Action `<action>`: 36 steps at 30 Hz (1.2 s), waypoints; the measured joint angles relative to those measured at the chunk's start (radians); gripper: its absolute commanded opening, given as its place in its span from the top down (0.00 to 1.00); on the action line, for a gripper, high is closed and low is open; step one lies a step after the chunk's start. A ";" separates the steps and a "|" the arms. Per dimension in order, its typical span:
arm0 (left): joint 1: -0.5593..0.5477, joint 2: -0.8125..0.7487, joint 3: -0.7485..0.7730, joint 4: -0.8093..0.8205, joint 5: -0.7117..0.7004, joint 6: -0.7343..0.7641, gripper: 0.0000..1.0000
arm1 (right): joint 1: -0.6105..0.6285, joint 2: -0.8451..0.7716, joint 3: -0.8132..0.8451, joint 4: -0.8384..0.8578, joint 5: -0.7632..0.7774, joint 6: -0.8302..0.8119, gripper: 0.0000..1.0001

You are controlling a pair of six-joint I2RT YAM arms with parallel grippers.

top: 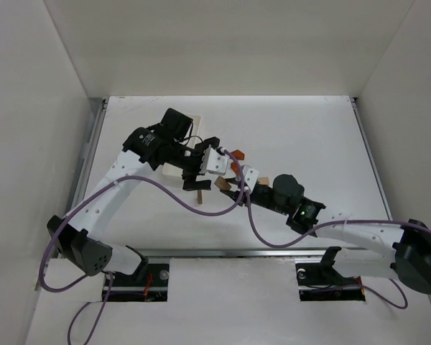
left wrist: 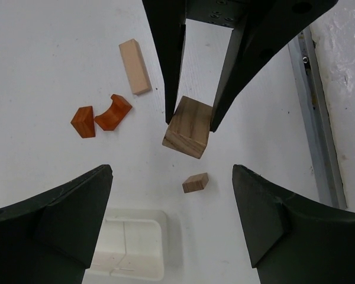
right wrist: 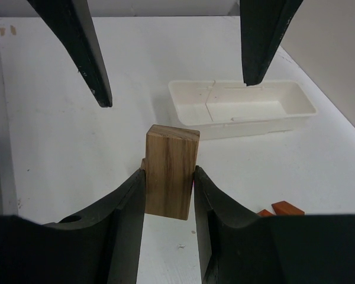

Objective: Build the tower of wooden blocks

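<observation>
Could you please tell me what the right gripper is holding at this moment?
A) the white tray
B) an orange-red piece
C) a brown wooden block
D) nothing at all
C: in the right wrist view the right gripper has a finger pressed against each side of the brown wooden block, while the orange-red pieces lie loose, apart from it.
</observation>
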 measured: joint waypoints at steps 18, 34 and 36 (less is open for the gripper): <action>-0.051 0.002 -0.063 0.011 -0.007 0.035 0.28 | 0.024 0.045 0.014 0.027 0.024 -0.008 1.00; -0.053 0.002 -0.092 0.095 -0.042 -0.013 0.44 | 0.031 0.026 0.014 0.031 0.031 -0.008 1.00; -0.053 0.002 -0.092 0.096 -0.042 -0.017 0.44 | 0.031 0.026 0.014 0.030 0.031 -0.008 1.00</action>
